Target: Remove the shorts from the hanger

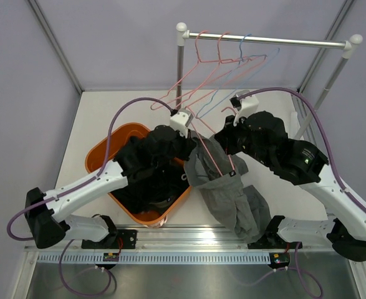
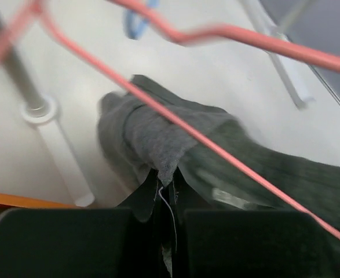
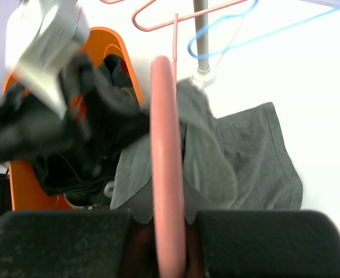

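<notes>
Readable text: none in any view
Tag (image 1: 232, 175) on the grey shorts (image 1: 223, 202): small black patch with a pale mark near their upper edge; any print on it is too small to read
Same tag (image 2: 230, 197), left wrist view: pale smear on the grey shorts' darker fold; blurred, no letters can be made out
Left base sticker (image 1: 111, 256): down and left of the grey shorts, on the metal rail; dark patch with red and yellow specks; no legible characters
Right base sticker (image 1: 287, 263): down and right of the grey shorts, on the same rail; dark patch with coloured specks; illegible
Brands, numbers, signs: none legible
</notes>
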Robot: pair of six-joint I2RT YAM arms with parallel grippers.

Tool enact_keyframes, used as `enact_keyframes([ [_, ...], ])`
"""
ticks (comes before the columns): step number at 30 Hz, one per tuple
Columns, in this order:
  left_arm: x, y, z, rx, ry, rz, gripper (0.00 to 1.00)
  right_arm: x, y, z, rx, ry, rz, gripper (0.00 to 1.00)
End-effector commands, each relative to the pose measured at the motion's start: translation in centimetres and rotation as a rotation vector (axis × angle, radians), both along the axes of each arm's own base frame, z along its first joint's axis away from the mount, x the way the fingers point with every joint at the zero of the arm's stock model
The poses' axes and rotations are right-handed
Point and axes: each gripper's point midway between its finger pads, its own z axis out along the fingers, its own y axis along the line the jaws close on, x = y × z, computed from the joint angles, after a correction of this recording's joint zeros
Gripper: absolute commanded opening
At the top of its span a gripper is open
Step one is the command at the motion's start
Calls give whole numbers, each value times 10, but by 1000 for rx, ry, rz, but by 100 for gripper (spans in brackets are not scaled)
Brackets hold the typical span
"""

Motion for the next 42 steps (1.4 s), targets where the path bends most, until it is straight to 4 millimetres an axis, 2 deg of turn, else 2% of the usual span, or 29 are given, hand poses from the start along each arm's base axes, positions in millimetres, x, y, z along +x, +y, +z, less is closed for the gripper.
enact_keyframes([
  [1,-47,-21,39,-35,-119,-221,0,8,9,44,72,-110,4,0],
  [3,-70,-27,43,-28,-150,-292,0,14,13,46,62,-124,2,0],
  [4,-79,-24,54,-51,-170,-314,0,15,13,54,71,-139,0,0],
  [6,-91,-22,62,-68,-187,-345,0,20,17,56,55,-150,3,0],
  [7,-96,-17,72,-90,-202,-351,0,21,17,66,68,-165,-1,0],
  [12,-98,7,100,-119,-254,-299,0,28,16,88,57,-217,-17,0],
  [13,-94,14,113,-132,-277,-259,0,27,13,101,74,-241,-23,0],
  [15,-94,25,132,-145,-312,-233,0,31,5,112,69,-276,-55,0],
  [16,-93,32,153,-172,-344,-208,0,30,0,124,80,-302,-69,0],
  [19,-89,44,186,-182,-405,-167,0,34,-19,142,61,-349,-140,0],
  [20,-90,53,217,-225,-442,-143,0,34,-23,145,50,-358,-154,0],
  [22,-81,61,236,-208,-474,-86,0,32,-37,149,45,-370,-195,0],
  [23,-84,72,267,-252,-512,-66,0,30,-40,150,51,-376,-199,0],
  [24,-84,76,281,-261,-539,-52,0,25,-50,157,73,-392,-215,0],
  [25,-82,80,293,-276,-558,-31,0,24,-52,154,77,-390,-217,0],
  [26,-86,92,321,-332,-599,-8,0,22,-56,156,82,-393,-224,0],
  [29,-84,111,358,-375,-675,62,0,16,-71,158,94,-401,-255,0],
  [30,-86,126,376,-403,-709,102,0,15,-74,156,91,-401,-265,0],
  [35,-103,173,431,-542,-851,191,0,7,-92,157,101,-409,-298,0],
  [37,-104,185,442,-540,-891,225,0,5,-97,156,101,-408,-308,0],
  [42,-102,196,441,-496,-909,270,0,2,-107,153,99,-407,-332,0],
])
